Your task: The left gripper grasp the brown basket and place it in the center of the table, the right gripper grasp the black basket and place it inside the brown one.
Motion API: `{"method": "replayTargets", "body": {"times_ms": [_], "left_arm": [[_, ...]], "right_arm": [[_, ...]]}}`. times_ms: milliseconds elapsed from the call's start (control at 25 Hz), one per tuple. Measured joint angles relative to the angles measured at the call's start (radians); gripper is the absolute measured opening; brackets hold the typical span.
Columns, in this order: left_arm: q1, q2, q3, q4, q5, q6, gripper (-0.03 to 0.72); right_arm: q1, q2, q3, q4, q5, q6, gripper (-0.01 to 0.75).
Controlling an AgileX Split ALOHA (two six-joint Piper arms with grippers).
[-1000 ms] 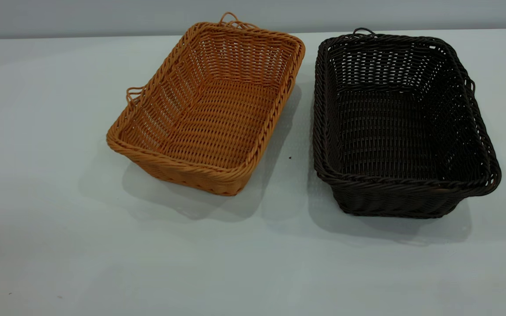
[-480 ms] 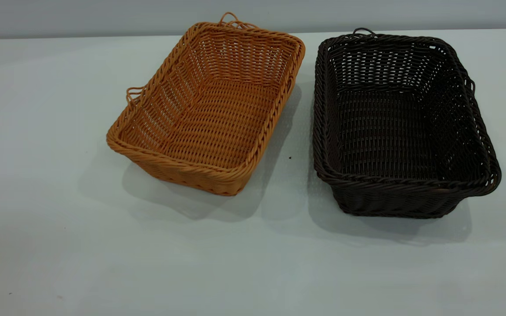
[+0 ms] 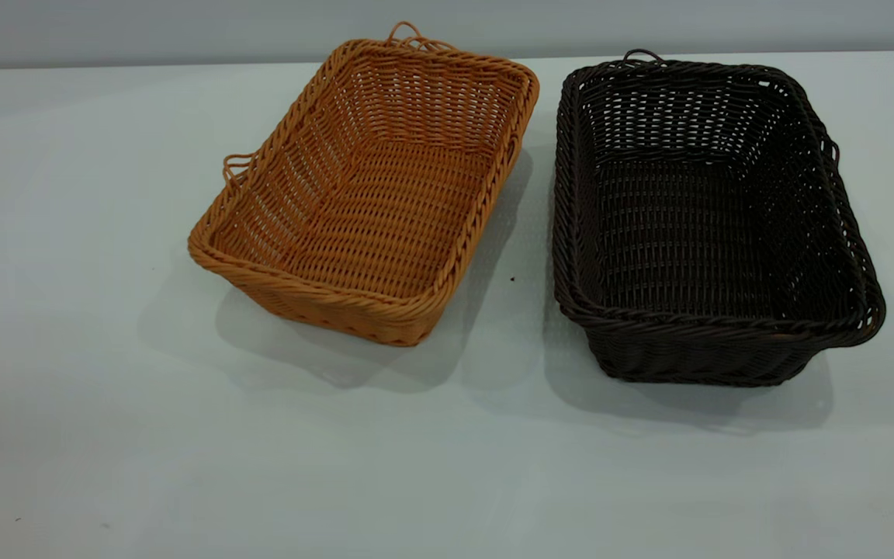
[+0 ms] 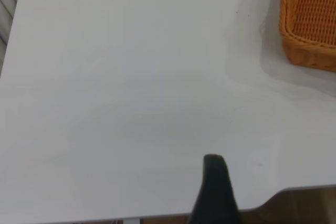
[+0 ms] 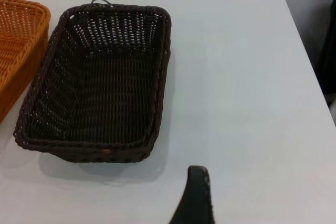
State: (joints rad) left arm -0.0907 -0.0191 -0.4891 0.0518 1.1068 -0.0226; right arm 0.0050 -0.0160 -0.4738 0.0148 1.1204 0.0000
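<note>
- Exterior view: nothing shifted against the two earlier frames. Brown basket (image 3: 365, 190) at the same skewed angle left of centre on the tabletop (image 3: 90, 388), black basket (image 3: 707, 221) just beside it on the right, a narrow strip of bare surface between, not touching. Both upright and empty. No arm in sight here, as before. Meaning for the task, as a judgement: not begun; neither basket lifted, nothing nested, first grasp not yet made.
- Left wrist view: only one dark finger of the left pincer (image 4: 214, 190) visible, hanging above bare tabletop near its edge, well apart from the brown basket (image 4: 310, 22), of which just a corner shows. Apart or together: cannot tell, the second finger out of view. Holding nothing, by the look of it.
- Right wrist view: again one dark finger of the right pincer (image 5: 194, 195) in view, above the tabletop and apart from the black basket's (image 5: 97, 80) near short wall. Brown basket's edge at the side. Apart or together: cannot tell.
- Difference from the earlier exterior frames: none found in basket position, angle or shadow. Likely next, as a guess: left arm reaching toward the brown basket's rim.
</note>
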Motion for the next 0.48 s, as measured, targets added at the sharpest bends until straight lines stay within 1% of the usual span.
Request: {"method": "replayTargets", "body": {"times_ms": [320,480], "left_arm": [[0.0,0.015,-0.014,0.004,-0.001,-0.017,0.509],[0.0,0.172,-0.09,0.018,-0.052,-0.052,0.509]], "right_arm": [[0.0,0.0,0.0,0.0,0.0,0.0,0.583],[0.0,0.0,0.0,0.0,0.0,0.0,0.583]]}}
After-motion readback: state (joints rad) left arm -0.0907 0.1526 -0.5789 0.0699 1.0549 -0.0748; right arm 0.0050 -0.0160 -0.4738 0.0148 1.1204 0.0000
